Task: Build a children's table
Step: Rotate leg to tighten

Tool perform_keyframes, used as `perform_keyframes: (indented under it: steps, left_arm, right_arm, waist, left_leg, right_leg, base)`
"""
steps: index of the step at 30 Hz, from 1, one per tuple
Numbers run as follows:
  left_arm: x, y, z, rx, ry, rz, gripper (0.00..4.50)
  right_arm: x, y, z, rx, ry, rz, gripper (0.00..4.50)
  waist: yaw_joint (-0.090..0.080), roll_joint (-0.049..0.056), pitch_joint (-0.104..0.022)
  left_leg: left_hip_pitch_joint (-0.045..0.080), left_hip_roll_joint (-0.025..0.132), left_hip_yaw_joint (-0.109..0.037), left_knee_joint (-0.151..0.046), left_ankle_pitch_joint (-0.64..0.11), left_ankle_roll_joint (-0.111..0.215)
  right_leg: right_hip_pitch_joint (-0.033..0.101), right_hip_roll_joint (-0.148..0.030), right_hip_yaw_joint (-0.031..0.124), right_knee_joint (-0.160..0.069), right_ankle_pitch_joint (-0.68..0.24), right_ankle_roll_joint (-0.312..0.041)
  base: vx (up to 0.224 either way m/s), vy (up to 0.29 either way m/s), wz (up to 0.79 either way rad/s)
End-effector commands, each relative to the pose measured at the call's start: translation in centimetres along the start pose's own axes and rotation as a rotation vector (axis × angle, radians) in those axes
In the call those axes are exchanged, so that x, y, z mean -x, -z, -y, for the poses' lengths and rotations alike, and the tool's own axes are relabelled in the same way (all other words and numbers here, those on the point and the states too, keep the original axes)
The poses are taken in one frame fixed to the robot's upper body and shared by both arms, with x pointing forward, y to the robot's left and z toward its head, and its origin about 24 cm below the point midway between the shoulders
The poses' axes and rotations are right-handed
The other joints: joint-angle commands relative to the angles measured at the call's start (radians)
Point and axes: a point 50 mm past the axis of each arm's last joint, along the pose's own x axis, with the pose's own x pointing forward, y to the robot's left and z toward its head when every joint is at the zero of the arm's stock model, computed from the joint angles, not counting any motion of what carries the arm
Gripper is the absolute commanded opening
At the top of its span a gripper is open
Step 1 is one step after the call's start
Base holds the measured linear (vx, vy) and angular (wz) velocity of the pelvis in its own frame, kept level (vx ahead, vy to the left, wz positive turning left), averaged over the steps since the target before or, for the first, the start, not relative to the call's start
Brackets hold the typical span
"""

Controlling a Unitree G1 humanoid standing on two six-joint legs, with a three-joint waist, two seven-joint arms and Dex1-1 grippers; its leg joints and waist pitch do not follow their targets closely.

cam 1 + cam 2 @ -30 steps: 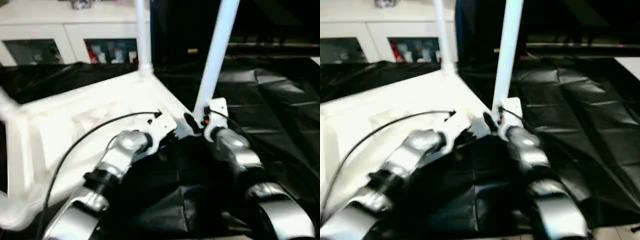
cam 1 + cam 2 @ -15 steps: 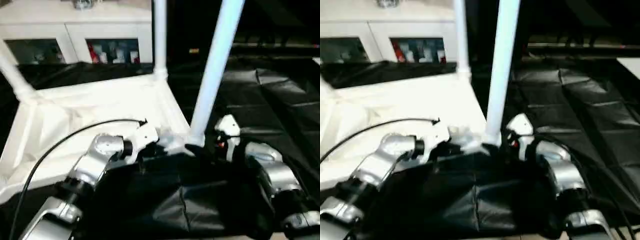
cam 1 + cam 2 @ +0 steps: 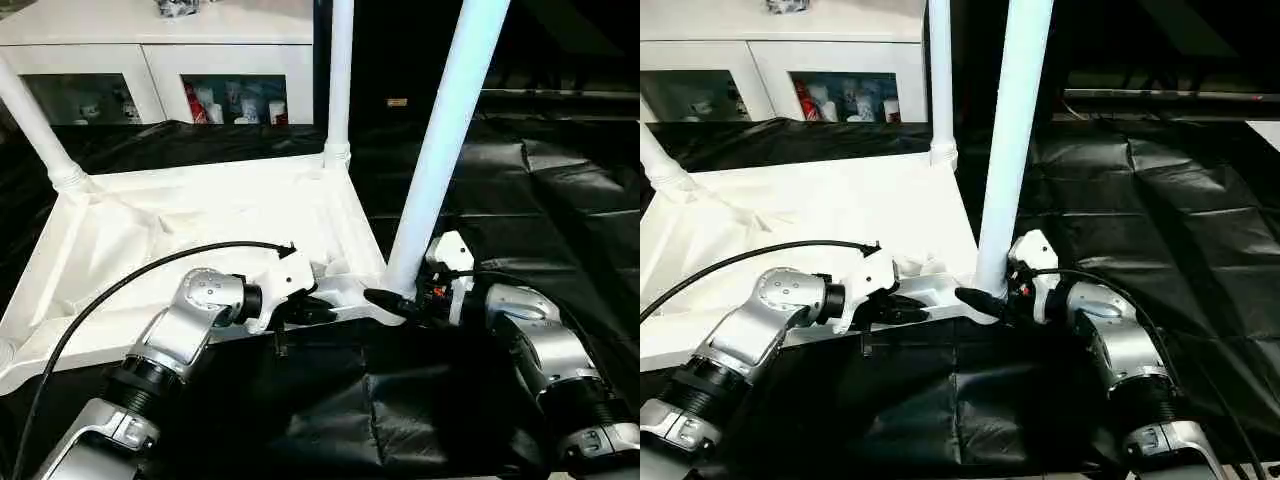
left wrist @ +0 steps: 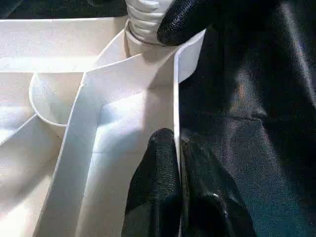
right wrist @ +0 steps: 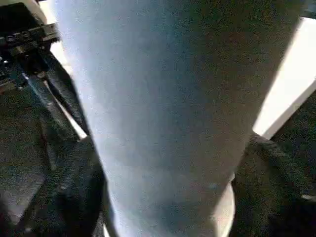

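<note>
White plastic rectangular tabletop (image 3: 200,215) lies underside-up on black sheeting (image 3: 560,200), 3 white tapered tube legs visible standing in its corner sockets. Left hand (image 4: 178,148) is clamped on the tabletop's thin near rim, beside the nearest leg (image 3: 440,150). Right hand (image 3: 390,300) sits at that leg's base, a finger on either side; whether it grips cannot be told

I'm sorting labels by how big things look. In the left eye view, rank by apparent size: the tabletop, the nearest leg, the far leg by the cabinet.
1. tabletop
2. nearest leg, enlarged by closeness to the camera
3. far leg
</note>
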Motion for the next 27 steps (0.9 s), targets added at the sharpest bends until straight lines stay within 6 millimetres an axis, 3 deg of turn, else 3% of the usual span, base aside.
perform_keyframes:
  steps: [1, 3, 10, 13, 14, 15, 16, 20, 22, 23, 25, 27]
  left_arm:
    - [0.1, -1.2, 0.1, -0.019, 0.021, 0.08, 0.0]
    - [0.2, -1.1, 0.1, -0.018, 0.022, 0.08, 0.0]
    - [0.1, -0.9, -0.2, -0.001, -0.018, 0.069, 0.0]
    - [-0.6, -0.5, -1.6, 0.044, -0.183, 0.022, 0.0]
    - [-0.6, -0.5, -1.6, 0.044, -0.183, 0.022, 0.0]
    - [-1.3, -0.8, -2.3, 0.077, -0.256, 0.021, 0.0]
    - [-1.4, -0.8, -2.3, 0.08, -0.263, 0.022, 0.0]
    - [-3.6, -2.5, -3.7, 0.202, -0.474, 0.043, 0.0]
    - [-4.8, -3.5, -3.8, 0.197, -0.507, 0.036, 0.0]
    - [-5.3, -3.9, -3.6, 0.183, -0.495, 0.035, 0.0]
    - [-5.5, -3.9, -3.5, 0.179, -0.485, 0.032, 0.0]
    - [-5.6, -3.8, -3.4, 0.146, -0.475, 0.015, 0.0]
  right_arm:
    - [0.3, -0.1, 0.1, 0.0, 0.012, -0.002, 3.41]
    - [0.3, -0.1, 0.1, -0.002, 0.01, -0.001, 3.14]
    - [-0.1, 0.5, 0.3, -0.047, 0.075, -0.002, 2.82]
    - [-0.9, 1.4, 1.6, -0.101, 0.31, -0.018, 2.74]
    - [-0.9, 1.4, 1.6, -0.101, 0.31, -0.018, 2.74]
    - [-1.6, 1.7, 2.5, -0.179, 0.503, -0.012, 2.74]
    - [-1.7, 1.8, 2.6, -0.186, 0.517, -0.012, 2.74]
    - [-3.2, 2.6, 3.4, -0.344, 0.84, -0.076, 2.74]
    - [-4.7, 2.2, 3.1, -0.349, 0.867, -0.09, 2.74]
    - [-5.3, 1.7, 3.0, -0.326, 0.851, -0.084, 2.74]
    - [-5.7, 1.5, 2.9, -0.324, 0.844, -0.081, 2.74]
    - [-6.0, 1.2, 2.9, -0.31, 0.825, -0.074, 2.74]
  waist:
    - [0.0, -0.016, -0.068]
    - [0.0, -0.017, -0.068]
    - [0.001, -0.015, -0.069]
    - [-0.006, -0.013, -0.065]
    - [-0.009, -0.012, -0.064]
    - [-0.012, -0.01, -0.067]
    - [-0.012, -0.01, -0.067]
    - [-0.021, -0.012, -0.071]
    - [-0.017, -0.015, -0.073]
    - [-0.017, -0.015, -0.073]
    - [-0.014, -0.016, -0.076]
    - [-0.012, -0.018, -0.075]
  left_leg:
    - [0.002, 0.034, -0.005, -0.065, -0.136, 0.081]
    - [0.001, 0.034, -0.005, -0.065, -0.137, 0.08]
    - [0.002, 0.034, -0.005, -0.064, -0.131, 0.08]
    - [0.003, 0.031, -0.005, -0.067, -0.146, 0.057]
    - [0.006, 0.03, -0.004, -0.069, -0.159, 0.047]
    - [0.01, 0.032, -0.006, -0.07, -0.16, 0.027]
    - [0.01, 0.032, -0.006, -0.07, -0.16, 0.027]
    - [0.005, 0.025, -0.006, -0.066, -0.131, 0.014]
    - [0.01, 0.026, -0.005, -0.065, -0.133, 0.024]
    - [0.003, 0.024, -0.005, -0.064, -0.125, 0.033]
    - [-0.001, 0.024, -0.005, -0.061, -0.094, 0.056]
    - [-0.003, 0.023, -0.004, -0.06, -0.09, 0.078]
  right_leg:
    - [0.059, -0.062, 0.054, -0.073, -0.199, -0.205]
    - [0.059, -0.062, 0.054, -0.073, -0.203, -0.203]
    - [0.058, -0.062, 0.053, -0.073, -0.2, -0.204]
    - [0.053, -0.06, 0.053, -0.078, -0.237, -0.197]
    - [0.051, -0.061, 0.053, -0.083, -0.262, -0.193]
    - [0.053, -0.063, 0.054, -0.082, -0.267, -0.19]
    - [0.053, -0.063, 0.054, -0.082, -0.267, -0.19]
    - [0.057, -0.06, 0.054, -0.075, -0.205, -0.203]
    - [0.055, -0.062, 0.054, -0.075, -0.193, -0.208]
    - [0.06, -0.063, 0.053, -0.074, -0.178, -0.205]
    - [0.064, -0.062, 0.053, -0.068, -0.12, -0.207]
    - [0.064, -0.063, 0.051, -0.068, -0.118, -0.209]
  base:
    - [0.0, 0.0, 0.0]
    - [0.0, 0.0, 0.0]
    - [0.0, 0.0, 0.0]
    - [0.0, 0.0, 0.0]
    - [0.0, 0.0, 0.0]
    - [0.0, 0.0, 0.0]
    - [0.0, 0.0, 0.0]
    - [0.0, 0.0, 0.0]
    - [0.0, 0.0, 0.0]
    - [0.0, 0.0, 0.0]
    - [0.0, 0.0, 0.0]
    - [0.0, 0.0, 0.0]
